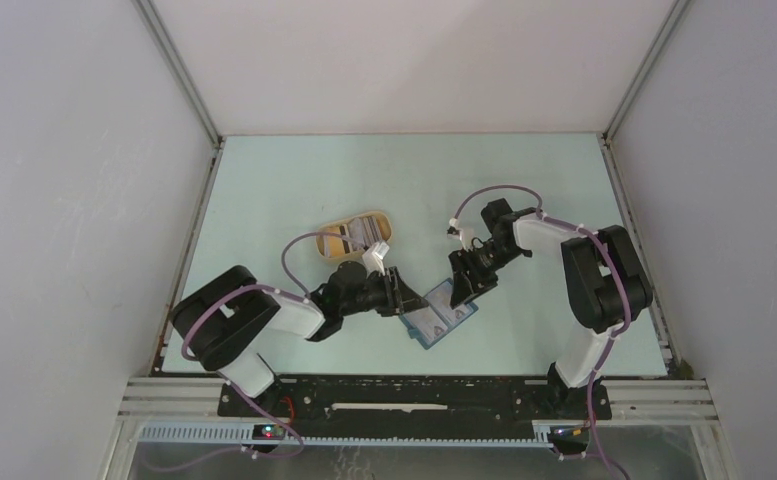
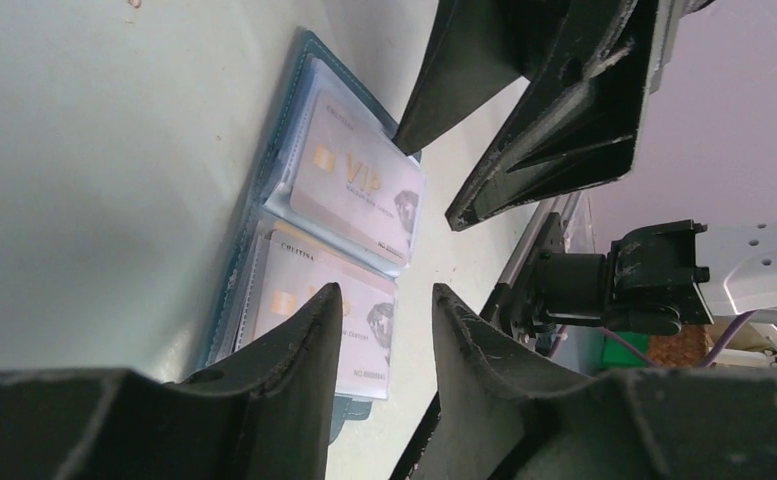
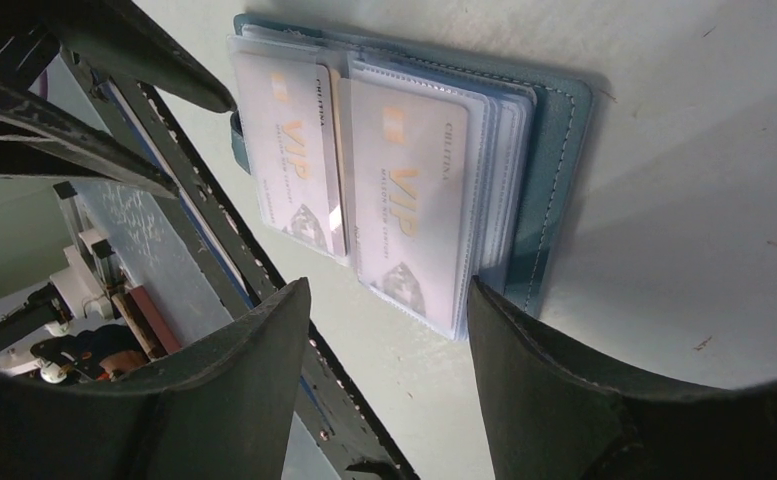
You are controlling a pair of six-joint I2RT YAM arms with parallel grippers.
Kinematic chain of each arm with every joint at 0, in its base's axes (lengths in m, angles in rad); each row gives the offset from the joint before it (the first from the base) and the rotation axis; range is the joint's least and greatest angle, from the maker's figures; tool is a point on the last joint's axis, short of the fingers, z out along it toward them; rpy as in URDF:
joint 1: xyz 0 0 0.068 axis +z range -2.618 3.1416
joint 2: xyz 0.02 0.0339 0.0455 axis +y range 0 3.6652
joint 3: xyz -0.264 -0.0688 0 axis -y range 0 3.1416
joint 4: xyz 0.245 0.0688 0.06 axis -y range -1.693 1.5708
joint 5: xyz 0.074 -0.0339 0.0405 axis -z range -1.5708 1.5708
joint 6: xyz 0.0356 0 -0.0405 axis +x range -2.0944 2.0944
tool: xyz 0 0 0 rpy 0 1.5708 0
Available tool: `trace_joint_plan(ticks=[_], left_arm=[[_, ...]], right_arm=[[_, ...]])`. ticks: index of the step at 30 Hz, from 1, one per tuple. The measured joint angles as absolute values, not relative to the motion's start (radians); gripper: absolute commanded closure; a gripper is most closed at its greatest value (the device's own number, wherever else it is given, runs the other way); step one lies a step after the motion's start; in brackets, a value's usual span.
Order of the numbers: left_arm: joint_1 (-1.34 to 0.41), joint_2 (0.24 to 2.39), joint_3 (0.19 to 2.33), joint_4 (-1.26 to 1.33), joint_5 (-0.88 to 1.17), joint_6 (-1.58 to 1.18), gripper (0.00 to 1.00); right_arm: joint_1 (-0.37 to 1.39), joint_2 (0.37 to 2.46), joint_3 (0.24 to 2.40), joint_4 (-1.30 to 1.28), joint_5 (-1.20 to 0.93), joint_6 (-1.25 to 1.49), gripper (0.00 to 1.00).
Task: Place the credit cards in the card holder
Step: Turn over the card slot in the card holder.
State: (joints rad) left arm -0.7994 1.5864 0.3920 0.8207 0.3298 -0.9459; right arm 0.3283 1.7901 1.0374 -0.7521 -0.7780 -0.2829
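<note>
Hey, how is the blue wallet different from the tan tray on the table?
The wallet is teal blue and rectangular, lying open flat; the tray is tan and oval. The wallet lies at the near side; the tray lies farther back and to the left. The wallet has two pale cards tucked into its pockets; the tray holds other cards that seem to lie uncovered. Both hold cards.
</note>
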Motion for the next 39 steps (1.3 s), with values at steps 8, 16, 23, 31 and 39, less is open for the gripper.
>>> trace_joint_plan(ticks=[8,16,23,31,39], left_arm=[[-0.803,1.641,0.403,0.827,0.330,-0.953,0.58],[-0.803,1.649,0.403,0.830,0.330,-0.961,0.53],[-0.803,1.650,0.403,0.862,0.339,-0.988,0.42],[-0.803,1.654,0.403,0.918,0.344,-1.039,0.32],[-0.803,1.658,0.401,0.925,0.327,-1.085,0.32]], right_arm=[[0.329,1.791,1.043,-0.772,-0.822,-0.286,0.41],[0.329,1.791,1.043,-0.790,-0.904,-0.288,0.42],[0.329,1.791,1.056,-0.796,-0.998,-0.285,0.45],[0.331,1.797,1.057,-0.796,-1.100,-0.285,0.53],[0.361,1.824,1.060,-0.805,-1.132,-0.286,0.64]])
